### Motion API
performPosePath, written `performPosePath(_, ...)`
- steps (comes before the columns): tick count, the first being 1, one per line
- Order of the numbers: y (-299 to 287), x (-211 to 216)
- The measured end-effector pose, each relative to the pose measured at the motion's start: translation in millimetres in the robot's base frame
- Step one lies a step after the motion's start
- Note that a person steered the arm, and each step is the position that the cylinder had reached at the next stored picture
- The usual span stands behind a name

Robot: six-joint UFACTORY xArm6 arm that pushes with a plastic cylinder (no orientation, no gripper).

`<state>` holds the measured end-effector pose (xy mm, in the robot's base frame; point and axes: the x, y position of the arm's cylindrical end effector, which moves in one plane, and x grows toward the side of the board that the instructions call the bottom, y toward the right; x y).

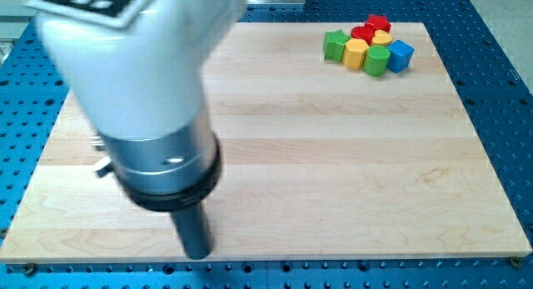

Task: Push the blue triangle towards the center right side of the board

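A blue block (400,55) sits at the right end of a tight cluster near the board's top right corner; its exact shape is hard to make out. My tip (197,255) rests on the wooden board (333,172) near the view's bottom edge, left of centre, far from the blue block and from every other block. The arm's large white and black body (141,89) fills the view's upper left and hides the board behind it.
With the blue block in the cluster are a green cylinder (376,62), two yellow blocks (356,52) (382,38), two red blocks (363,32) (378,23) and a green block (335,45). A blue perforated table (500,89) surrounds the board.
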<state>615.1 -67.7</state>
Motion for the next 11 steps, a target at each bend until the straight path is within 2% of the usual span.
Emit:
performPosePath(1, -21, -27)
performPosePath(2, -69, 3)
performPosePath(3, -119, -9)
performPosePath(4, -115, -59)
performPosePath(5, -68, -65)
performPosePath(8, -45, -40)
performPosePath(10, 42, -70)
performPosePath(11, 56, -103)
